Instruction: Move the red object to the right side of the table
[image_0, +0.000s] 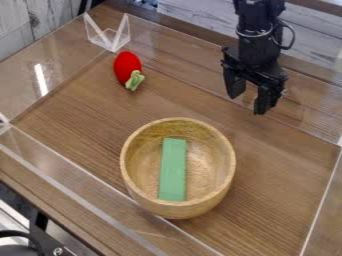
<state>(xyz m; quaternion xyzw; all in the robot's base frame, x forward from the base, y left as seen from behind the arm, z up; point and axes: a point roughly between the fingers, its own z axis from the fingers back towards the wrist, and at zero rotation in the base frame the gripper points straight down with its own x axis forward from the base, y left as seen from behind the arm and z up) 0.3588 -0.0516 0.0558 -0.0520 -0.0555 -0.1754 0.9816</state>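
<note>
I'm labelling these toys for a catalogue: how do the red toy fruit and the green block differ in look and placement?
The red toy fruit is rounded, while the green block is long and straight-edged. The red toy fruit has a light green stem end; the green block is one plain green. The red toy fruit lies on the tabletop, the green block inside the wooden bowl.

The single black arm comes in from the top edge of the view, right of centre, and reaches downward; cables loop beside its upper links; at its lower end the dark gripper (254, 88) points down, its jaws standing open, one to each side, with a gap between them; nothing is held in it; the finer shape of the wrist is too small and dark to tell
</note>
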